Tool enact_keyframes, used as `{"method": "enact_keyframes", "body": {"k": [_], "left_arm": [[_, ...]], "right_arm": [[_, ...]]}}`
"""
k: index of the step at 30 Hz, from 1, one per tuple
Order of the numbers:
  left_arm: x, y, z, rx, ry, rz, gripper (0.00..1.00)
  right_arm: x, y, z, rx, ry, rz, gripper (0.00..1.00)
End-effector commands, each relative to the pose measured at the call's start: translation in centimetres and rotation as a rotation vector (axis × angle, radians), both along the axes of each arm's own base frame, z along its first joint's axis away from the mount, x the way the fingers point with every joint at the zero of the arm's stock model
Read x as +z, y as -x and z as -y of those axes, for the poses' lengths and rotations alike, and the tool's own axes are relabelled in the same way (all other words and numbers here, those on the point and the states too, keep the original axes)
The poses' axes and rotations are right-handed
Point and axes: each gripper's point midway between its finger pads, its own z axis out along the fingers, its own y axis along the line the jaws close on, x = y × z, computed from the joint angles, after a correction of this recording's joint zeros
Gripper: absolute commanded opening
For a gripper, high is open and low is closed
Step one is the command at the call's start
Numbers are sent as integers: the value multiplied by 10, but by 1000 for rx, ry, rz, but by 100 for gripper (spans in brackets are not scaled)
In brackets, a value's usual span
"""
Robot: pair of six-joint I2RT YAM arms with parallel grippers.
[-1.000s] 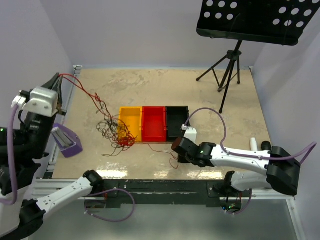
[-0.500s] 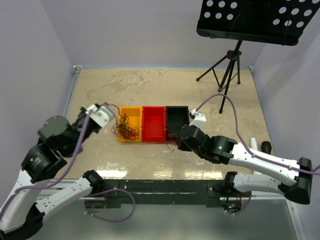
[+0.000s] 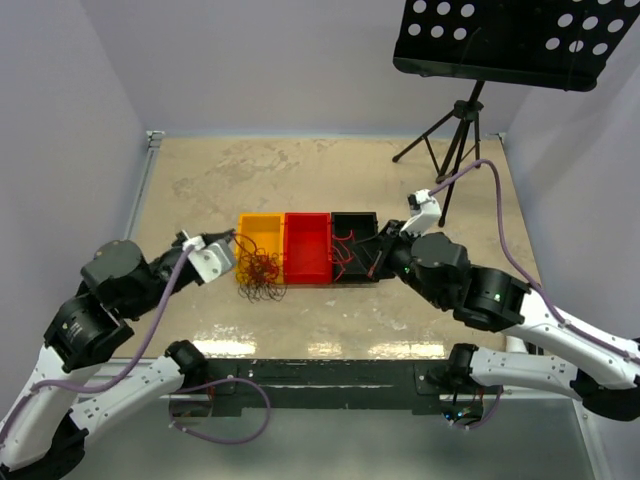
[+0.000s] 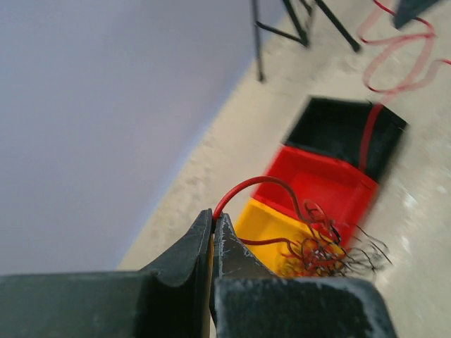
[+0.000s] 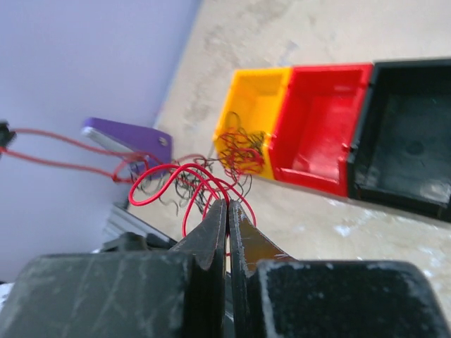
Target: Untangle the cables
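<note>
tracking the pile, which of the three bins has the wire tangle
The yellow bin, leftmost in the row: the tangle of cables drapes over its near end. The red bin holds none.

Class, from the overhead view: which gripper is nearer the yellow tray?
Left. The left gripper sits at the left edge of the yellow tray. The right gripper is at the right side of the black tray, beyond the red tray.

We reach both arms inward, left gripper and right gripper each pinched tight on the cables, fingers together.
</note>
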Motion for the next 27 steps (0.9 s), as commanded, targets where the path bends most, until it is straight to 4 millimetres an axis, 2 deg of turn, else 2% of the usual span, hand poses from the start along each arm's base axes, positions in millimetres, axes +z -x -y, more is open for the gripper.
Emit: {"method": "enact_keyframes", "body": {"k": [1, 3, 7, 11, 14, 17, 20, 24, 27], "left_arm": [[160, -4, -47, 213, 335, 432, 0], [192, 3, -58, 237, 393, 492, 0], [228, 17, -64, 210, 456, 552, 0], [229, 23, -57, 160, 451, 520, 0], [210, 24, -45, 99, 402, 462, 0], [170, 28, -19, -22, 309, 337, 0], [99, 25, 7, -120, 171, 162, 0], [16, 14, 19, -132, 60, 37, 0], [-32, 5, 25, -132, -12, -17, 0]], "right_arm": [[62, 6, 1, 55, -116, 136, 0], [76, 8, 6, 57, -148, 161, 0], [95, 12, 18, 46, -194, 193, 0], [100, 13, 26, 29, -196, 196, 0], [99, 12, 31, 12, -189, 187, 0], [104, 13, 37, -3, -201, 192, 0], [106, 13, 39, -6, -200, 195, 0], [99, 12, 31, 9, -181, 183, 0], [98, 14, 29, 25, -188, 183, 0]]}}
